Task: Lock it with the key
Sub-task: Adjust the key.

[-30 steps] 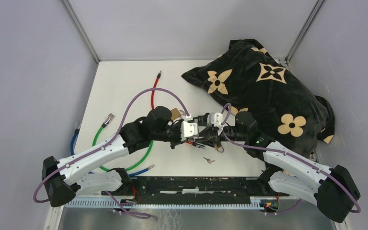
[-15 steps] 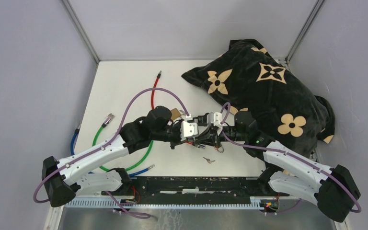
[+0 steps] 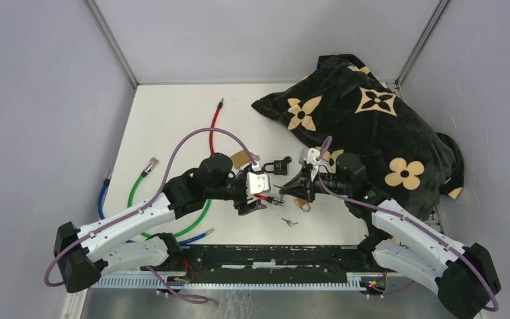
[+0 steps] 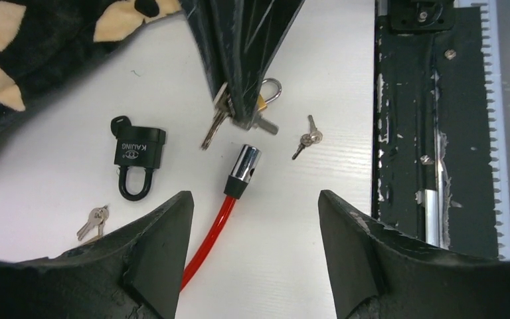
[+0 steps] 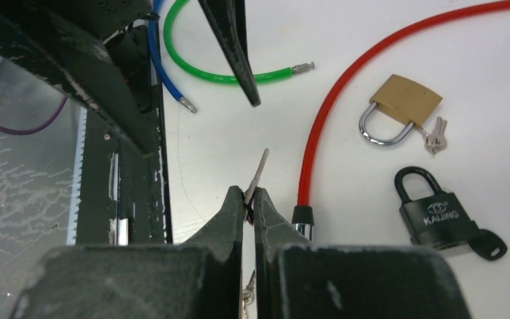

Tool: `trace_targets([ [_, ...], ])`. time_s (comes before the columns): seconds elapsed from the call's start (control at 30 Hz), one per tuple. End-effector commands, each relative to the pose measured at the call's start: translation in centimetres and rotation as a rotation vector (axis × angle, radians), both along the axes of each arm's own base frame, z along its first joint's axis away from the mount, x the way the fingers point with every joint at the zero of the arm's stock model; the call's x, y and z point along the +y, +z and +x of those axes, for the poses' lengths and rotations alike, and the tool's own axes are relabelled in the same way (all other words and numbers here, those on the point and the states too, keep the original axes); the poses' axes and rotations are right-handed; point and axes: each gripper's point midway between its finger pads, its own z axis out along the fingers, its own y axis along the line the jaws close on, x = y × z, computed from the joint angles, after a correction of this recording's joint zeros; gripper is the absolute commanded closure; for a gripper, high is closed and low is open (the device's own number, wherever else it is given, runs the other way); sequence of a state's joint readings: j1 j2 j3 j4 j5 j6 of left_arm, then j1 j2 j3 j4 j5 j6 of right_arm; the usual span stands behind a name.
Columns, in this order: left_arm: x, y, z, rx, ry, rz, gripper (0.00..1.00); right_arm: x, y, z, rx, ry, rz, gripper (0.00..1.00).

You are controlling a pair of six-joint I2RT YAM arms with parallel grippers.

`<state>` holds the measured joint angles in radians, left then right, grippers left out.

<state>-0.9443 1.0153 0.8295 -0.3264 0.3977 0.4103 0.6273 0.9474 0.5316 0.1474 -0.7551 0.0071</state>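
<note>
Looking through the wrist cams, the right gripper [image 5: 251, 199] had its jaws pinched tight on a thin key [image 5: 259, 167], blade poking out past the tips above the white table [image 5: 206, 153]. Left gripper [image 4: 254, 201] was spread wide with nothing in it, hovering over the chrome tip of the red cable [image 4: 207, 239]. The black padlock [image 4: 139, 147] lay flat beside that cable with a black-headed key at its bottom end, a brass padlock [image 5: 404, 101] with keys sat near it, and a pair of loose keys [image 4: 305, 138] lay off toward the arm bases.
</note>
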Motion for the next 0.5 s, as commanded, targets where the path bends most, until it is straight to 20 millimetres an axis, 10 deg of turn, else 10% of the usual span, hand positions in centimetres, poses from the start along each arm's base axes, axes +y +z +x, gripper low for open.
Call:
trace_targets([
  [0.0,0.4,-1.2,1.1,-0.056,-0.021,0.007,0.26,-1.1,-0.4,-1.1,0.063,-0.012,0.032,1.0],
  [0.47,-3.6,-11.6,3.0,-0.023,-0.182,0.129,0.16,-5.2,-4.7,-1.0,0.221,-0.121,-0.029,1.0],
])
